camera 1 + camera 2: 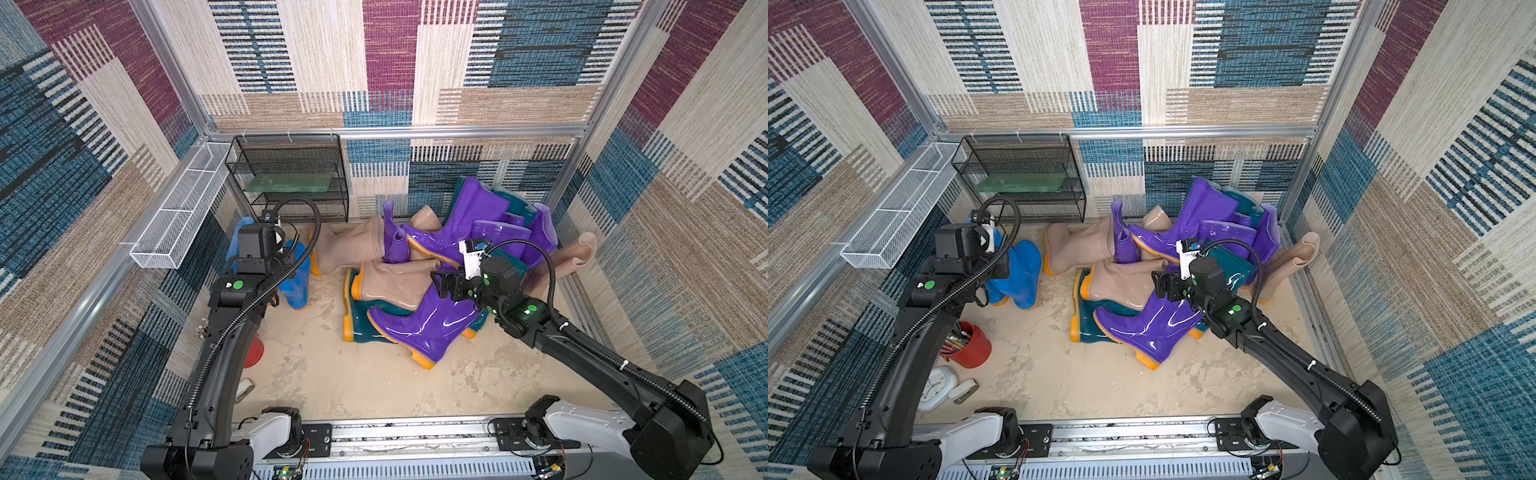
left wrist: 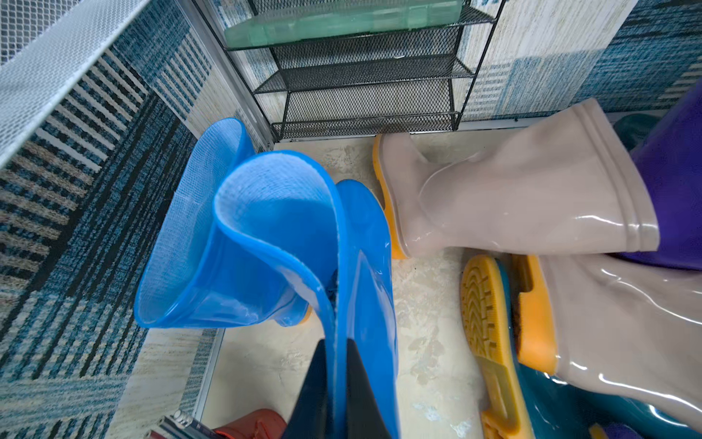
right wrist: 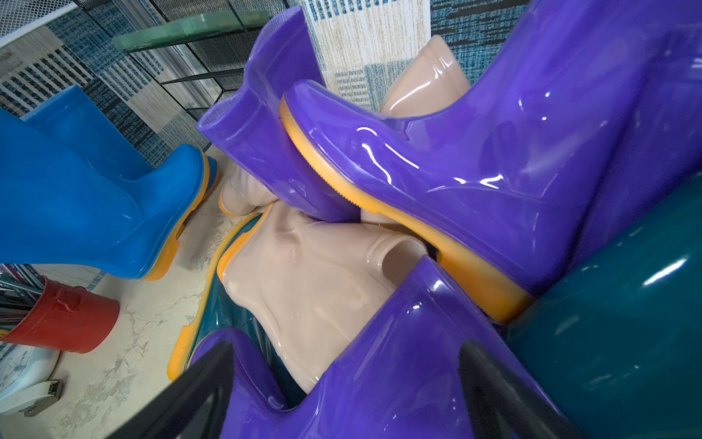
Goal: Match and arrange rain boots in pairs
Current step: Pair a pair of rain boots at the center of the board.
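Left tool is pinched tight on the thin, glossy cuff of a blue boot near the black mesh rack, while the right tool gapes wide astride a slick purple boot atop the orange-soled heap of rain boots on the mottled desk.

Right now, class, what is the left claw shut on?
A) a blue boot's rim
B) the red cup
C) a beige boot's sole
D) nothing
A: the left wrist view shows the left claw pinching the upper edge of the blue boot.
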You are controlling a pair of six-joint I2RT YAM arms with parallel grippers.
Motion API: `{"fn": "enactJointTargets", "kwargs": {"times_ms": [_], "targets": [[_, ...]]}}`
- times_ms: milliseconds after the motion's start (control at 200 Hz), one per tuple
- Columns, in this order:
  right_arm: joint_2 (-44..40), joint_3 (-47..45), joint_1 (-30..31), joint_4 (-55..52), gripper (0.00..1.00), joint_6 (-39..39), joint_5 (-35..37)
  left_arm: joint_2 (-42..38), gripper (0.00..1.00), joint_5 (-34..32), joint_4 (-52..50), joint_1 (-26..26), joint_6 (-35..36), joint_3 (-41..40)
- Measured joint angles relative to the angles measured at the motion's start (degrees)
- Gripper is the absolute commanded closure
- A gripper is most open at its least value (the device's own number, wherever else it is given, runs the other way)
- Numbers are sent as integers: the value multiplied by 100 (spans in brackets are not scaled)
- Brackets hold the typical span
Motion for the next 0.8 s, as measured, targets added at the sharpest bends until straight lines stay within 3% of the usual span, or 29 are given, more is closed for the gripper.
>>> {"fn": "enactJointTargets", "kwargs": {"times_ms": [275,586,801], "targets": [[26,4,0,15,5,66,-39,678,100,-177,184,109,151,208],[90,13,0,15,5,63,-39,483,100,-153,304,195,118,400],[267,63,2,20,5,61,-46,761,100,-127,304,483,-7,643]]}}
